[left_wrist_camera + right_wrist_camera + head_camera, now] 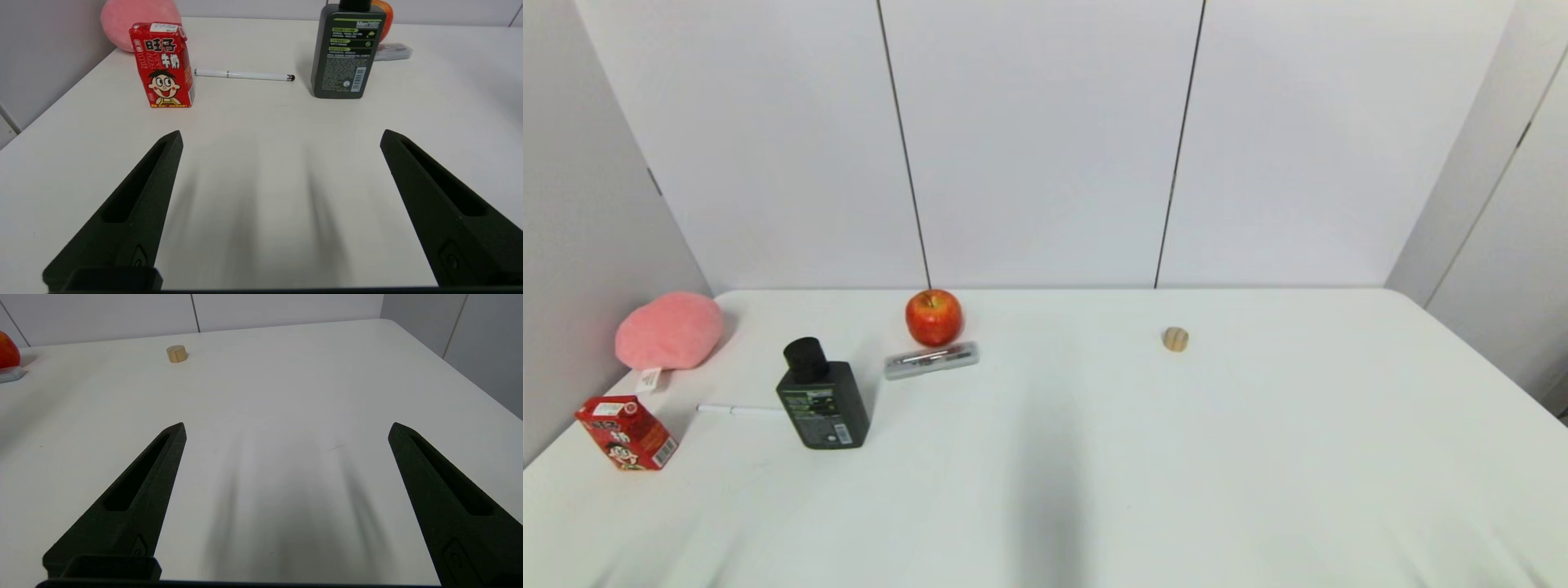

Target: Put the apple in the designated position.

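The apple (934, 317) sits far back on the table, left of centre, just behind a silver case (931, 360). It lies far ahead of the left gripper (281, 136), half hidden behind the dark bottle (347, 51), so I judge that arm nearer. Both it and the right gripper (287, 428) are spread wide and empty, low over the near table.

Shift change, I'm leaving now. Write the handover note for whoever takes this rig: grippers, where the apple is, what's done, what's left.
Left gripper: open, empty, low over bare table on the near left side.
Right gripper: open, empty, over bare table on the near right side.
Apple: upright at the far edge, left of centre, just behind a silver case; a dark bottle stands nearer, between it and the left gripper.
Done: nothing; apple untouched.
Left: reach, grasp, carry it to the target spot, which is unmarked.
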`<state>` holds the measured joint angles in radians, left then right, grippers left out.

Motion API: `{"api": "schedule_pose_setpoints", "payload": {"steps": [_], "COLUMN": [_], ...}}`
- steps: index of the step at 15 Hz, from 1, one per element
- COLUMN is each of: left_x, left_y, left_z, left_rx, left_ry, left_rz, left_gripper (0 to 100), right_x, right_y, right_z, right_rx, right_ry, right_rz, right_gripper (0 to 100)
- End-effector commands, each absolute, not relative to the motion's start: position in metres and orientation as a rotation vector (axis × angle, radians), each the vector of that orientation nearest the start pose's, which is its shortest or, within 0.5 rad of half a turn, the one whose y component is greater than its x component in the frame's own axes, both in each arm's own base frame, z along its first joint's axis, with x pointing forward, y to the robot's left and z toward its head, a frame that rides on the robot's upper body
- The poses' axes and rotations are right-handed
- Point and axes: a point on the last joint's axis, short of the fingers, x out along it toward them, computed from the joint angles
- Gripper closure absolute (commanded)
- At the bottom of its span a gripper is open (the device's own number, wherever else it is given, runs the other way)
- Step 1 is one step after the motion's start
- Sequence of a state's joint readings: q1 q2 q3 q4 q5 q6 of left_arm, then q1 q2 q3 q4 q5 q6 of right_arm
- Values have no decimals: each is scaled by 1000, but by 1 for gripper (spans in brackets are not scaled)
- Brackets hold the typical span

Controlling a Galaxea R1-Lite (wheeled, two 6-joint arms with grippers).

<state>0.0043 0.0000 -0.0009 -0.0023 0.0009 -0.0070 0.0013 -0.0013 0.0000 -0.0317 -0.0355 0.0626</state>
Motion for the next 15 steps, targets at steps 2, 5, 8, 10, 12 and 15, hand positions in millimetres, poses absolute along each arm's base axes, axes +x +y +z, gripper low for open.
{"api": "schedule_pose_setpoints", "payload": {"steps": [2,5,8,10,12,15], "left_x": [-23,-23,-23,-23,-23,-23], "left_y": [0,0,0,0,0,0], "left_z": [76,76,76,76,76,76], "left_rx": [-11,-11,-11,-11,-11,-11], "left_ry": [-3,-3,-3,-3,-3,-3], "left_rz": [8,8,8,8,8,8], "left_gripper": [0,0,0,0,0,0], "right_x": [-22,-22,-22,-22,-22,-22], "right_y": [-1,-1,-1,-1,-1,-1], "right_z": [75,75,75,75,76,75], "right_rx": [62,54,63,66,66,66], "right_ry": [-21,-21,-21,-21,-23,-21], "right_rz": [-33,-32,-35,-35,-35,-35], "right_gripper": [0,0,0,0,0,0]}}
